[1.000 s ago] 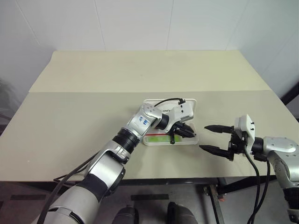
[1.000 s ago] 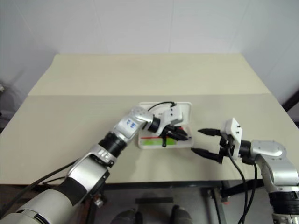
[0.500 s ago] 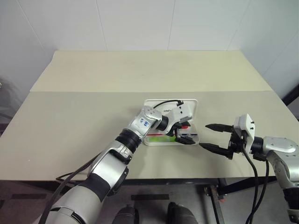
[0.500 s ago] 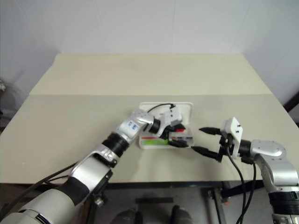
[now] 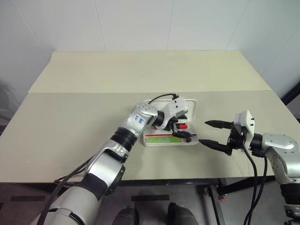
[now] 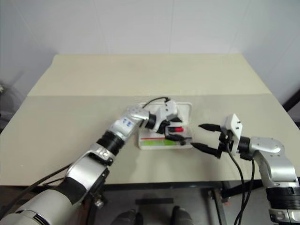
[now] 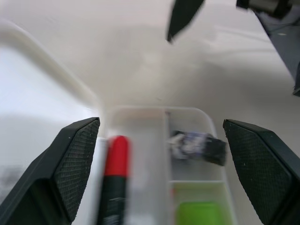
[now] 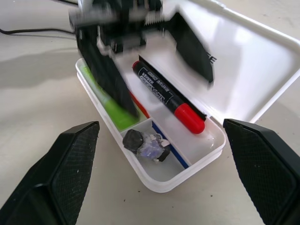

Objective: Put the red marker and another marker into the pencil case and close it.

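Lying inside the open white hinged plastic pencil case (image 8: pixel 243 56): red-and-black marker (image 8: pixel 169 97), green highlighter (image 8: pixel 110 105); both hands (image 5: pixel 182 131) (image 5: pixel 216 133) spread wide, empty.

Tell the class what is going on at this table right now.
A two-armed robot is packing a pencil case. The case lies open on the table, with the red marker and the green marker already inside its tray, beside a small dark item. The left gripper hovers over the tray, jaws open and empty. The right gripper waits beside the case, also open. The lid is not yet closed.
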`<state>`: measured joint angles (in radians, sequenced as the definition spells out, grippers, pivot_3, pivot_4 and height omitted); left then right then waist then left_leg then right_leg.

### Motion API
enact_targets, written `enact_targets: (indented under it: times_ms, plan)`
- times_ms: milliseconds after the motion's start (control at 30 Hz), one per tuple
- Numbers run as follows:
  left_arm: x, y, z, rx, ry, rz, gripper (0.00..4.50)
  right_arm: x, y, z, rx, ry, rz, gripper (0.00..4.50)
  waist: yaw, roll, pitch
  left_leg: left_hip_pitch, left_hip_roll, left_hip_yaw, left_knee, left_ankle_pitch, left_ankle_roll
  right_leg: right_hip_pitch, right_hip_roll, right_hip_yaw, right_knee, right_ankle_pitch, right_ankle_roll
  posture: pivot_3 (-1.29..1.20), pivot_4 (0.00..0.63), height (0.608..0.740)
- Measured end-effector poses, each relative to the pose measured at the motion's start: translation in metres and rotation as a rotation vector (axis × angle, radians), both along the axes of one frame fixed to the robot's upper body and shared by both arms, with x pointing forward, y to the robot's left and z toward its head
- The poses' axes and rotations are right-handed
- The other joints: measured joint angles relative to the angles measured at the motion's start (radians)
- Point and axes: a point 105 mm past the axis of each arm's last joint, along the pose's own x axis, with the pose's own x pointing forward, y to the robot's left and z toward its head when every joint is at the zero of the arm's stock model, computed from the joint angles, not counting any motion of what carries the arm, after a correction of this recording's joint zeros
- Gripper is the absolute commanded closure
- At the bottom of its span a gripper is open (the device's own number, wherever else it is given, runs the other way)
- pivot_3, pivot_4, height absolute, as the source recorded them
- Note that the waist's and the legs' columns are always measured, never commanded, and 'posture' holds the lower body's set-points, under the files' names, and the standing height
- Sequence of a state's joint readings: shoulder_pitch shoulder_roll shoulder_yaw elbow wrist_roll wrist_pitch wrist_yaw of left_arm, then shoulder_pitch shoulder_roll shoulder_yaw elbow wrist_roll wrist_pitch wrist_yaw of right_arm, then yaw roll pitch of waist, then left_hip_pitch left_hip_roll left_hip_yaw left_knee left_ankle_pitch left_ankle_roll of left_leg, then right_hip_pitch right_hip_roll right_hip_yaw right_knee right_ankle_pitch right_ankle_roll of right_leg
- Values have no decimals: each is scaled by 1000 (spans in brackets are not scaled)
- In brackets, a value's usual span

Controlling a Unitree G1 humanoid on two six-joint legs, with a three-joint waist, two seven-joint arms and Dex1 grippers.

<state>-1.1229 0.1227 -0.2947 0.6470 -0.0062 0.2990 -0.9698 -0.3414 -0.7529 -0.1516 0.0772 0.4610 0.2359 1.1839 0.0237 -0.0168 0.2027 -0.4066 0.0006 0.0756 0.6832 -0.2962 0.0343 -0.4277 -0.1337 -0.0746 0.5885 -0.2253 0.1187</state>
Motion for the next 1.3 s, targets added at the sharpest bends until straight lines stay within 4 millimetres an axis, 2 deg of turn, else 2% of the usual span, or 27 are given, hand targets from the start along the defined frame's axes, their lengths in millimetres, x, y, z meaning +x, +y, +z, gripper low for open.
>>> enact_targets:
  times_ms: [67, 167, 233, 433, 567, 900, 1067, 1300]
  plan:
    - [2, 11, 3, -3, -23, 24, 21, 1, 2, -3, 3, 9, 7, 0, -1, 0, 0, 0, 0, 0, 0, 0, 0, 0, 0, 0, 0, 0, 0, 0, 150, 740]
    - [3, 30, -13, 13, 9, 69, 21, 1, 9, -11, -4, 19, 27, 0, -2, 0, 0, 0, 0, 0, 0, 0, 0, 0, 0, 0, 1, 0, 0, 0, 150, 740]
    - [0, 37, -16, 16, 16, 83, 21, 3, 11, -17, -16, 26, 26, 0, -1, 0, 0, 0, 0, 0, 0, 0, 0, 0, 0, 0, 1, 0, 0, 0, 150, 740]
    - [-12, 50, 27, -89, -92, 72, 21, 11, 25, -30, 4, 20, 14, 0, -1, 0, 0, 0, 0, 0, 0, 0, 0, 0, 0, 1, 1, 0, 0, 0, 150, 740]
    - [-15, 68, 30, -101, -92, 108, 21, 19, 30, -34, 16, 0, -15, 0, -5, 1, 0, 1, 0, 1, 0, 1, -1, 0, 1, 1, 2, 0, 0, 0, 150, 740]
    - [-14, 112, 44, -88, -130, 218, 21, 42, 22, -39, -11, -22, -109, 0, -11, 1, 0, 1, 0, 1, 0, 1, -1, 0, 1, 2, 2, 0, 0, 0, 150, 740]
    - [-14, 140, 41, -73, -128, 294, 21, 40, 13, -38, -45, -28, -99, 0, -21, 1, 0, 1, 0, 1, 0, 1, -1, 0, 0, 2, 2, 0, 0, 0, 150, 740]
    - [-11, 152, 45, -101, -149, 346, 21, 35, 8, -19, -1, -50, -78, 0, -25, 1, 0, 2, 1, 1, 0, 1, -1, 0, 1, 2, 3, 0, 0, 0, 150, 740]
